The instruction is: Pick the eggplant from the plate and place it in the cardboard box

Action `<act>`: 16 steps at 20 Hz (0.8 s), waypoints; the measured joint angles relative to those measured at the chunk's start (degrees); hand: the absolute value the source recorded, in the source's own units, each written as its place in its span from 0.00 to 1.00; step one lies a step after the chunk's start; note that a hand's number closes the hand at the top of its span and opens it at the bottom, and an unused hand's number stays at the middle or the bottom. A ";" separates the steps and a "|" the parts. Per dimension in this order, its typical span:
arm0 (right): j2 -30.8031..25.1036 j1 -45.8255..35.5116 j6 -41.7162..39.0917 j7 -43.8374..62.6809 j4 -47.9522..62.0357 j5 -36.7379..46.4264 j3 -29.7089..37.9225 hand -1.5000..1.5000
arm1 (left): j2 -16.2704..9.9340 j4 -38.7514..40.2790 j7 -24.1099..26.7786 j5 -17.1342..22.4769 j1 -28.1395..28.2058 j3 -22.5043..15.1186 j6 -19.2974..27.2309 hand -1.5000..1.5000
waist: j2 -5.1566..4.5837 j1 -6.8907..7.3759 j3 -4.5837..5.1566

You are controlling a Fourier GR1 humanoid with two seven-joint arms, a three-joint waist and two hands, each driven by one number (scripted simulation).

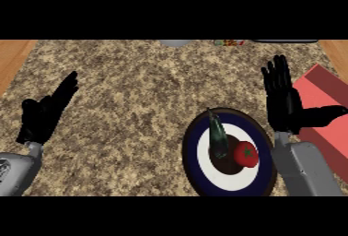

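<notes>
- Two hands open, holding nothing: my right hand (281, 99) beside the plate (197, 152), left hand (46, 110) resting far left.
- Eggplant (218, 137) lies on the plate, next to a tomato (246, 154).
- Looks smooth, slippery, light; I'd grab mid-body.
- Red box (323, 106) just right.

A kitchen: a speckled stone table (136, 92) on a wooden floor carries a plate (197, 156) holding an eggplant (218, 136) and tomato (246, 154).
</notes>
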State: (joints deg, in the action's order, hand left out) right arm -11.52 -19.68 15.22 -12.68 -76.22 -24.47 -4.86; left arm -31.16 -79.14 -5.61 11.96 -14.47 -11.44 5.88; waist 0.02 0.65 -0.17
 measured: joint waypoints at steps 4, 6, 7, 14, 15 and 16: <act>-2.73 1.03 6.24 3.56 -2.46 7.20 -2.80 1.00 | 2.96 1.82 0.92 -0.60 1.81 1.70 3.96 0.50 | 0.22 -0.59 0.23; -5.02 1.62 10.55 5.88 -2.80 12.85 -5.08 1.00 | 4.62 2.65 1.50 -0.33 3.45 3.07 6.84 0.50 | 0.44 -0.62 0.44; -8.34 2.37 10.50 6.32 -1.28 16.61 -6.79 1.00 | 4.91 2.78 1.46 -0.13 3.69 3.30 7.18 0.50 | 0.13 -0.32 1.11; -13.35 9.54 27.39 18.86 -0.34 36.77 -13.62 0.00 | 9.79 3.94 3.41 0.82 7.99 4.57 11.66 0.50 | 0.60 -1.68 0.86; -13.93 10.71 28.86 21.11 -1.56 39.74 -15.05 0.00 | 9.96 4.11 3.93 0.92 8.69 4.82 11.79 0.50 | 0.69 -1.88 0.85; -14.36 11.30 29.91 23.88 -2.48 42.85 -16.52 0.00 | 10.16 4.02 4.11 1.00 9.16 4.88 11.87 0.50 | 0.75 -1.91 0.84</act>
State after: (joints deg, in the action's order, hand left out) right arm -25.88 -8.37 45.12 11.20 -78.70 18.38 -21.38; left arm -21.00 -75.12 -1.51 12.95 -5.31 -6.55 17.75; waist 0.77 -1.26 0.66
